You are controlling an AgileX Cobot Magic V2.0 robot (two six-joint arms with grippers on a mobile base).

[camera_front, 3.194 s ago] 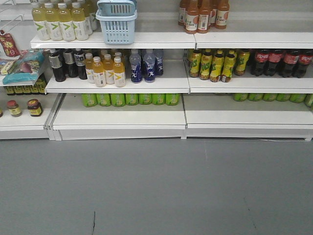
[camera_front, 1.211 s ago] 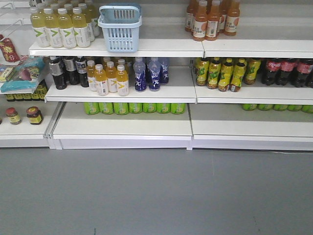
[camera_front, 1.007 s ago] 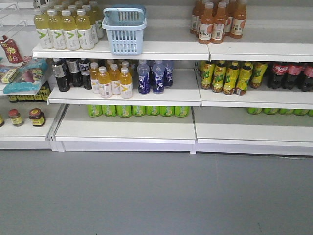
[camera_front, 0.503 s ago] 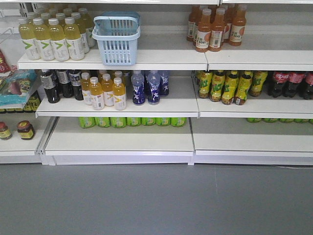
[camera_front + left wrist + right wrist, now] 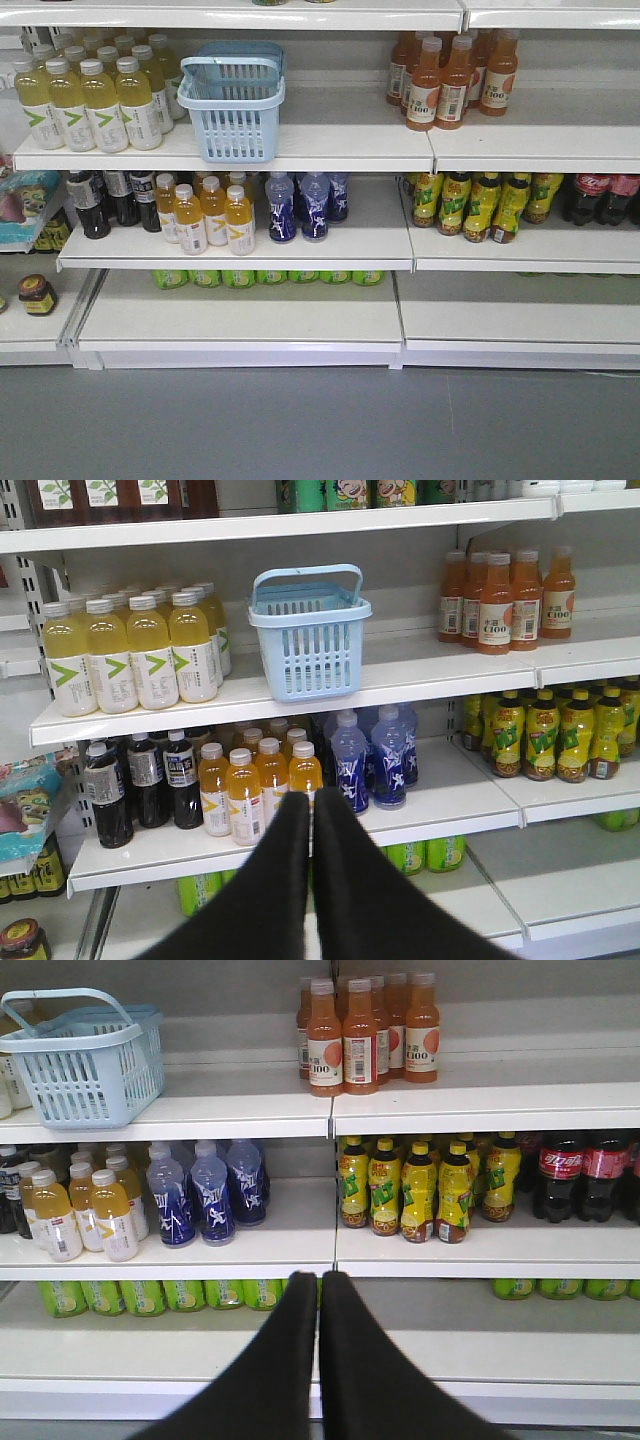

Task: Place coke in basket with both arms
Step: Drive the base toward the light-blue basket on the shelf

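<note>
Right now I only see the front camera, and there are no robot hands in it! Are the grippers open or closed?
Observer: The left gripper is shut and holds nothing.
Operator: And the other one?
Observer: The right gripper is shut and empty as well.
Operator: Is it near the coke?
Observer: It's not touching it. In the right wrist view the coke stands on the middle shelf, up and to the right of the gripper.
</note>
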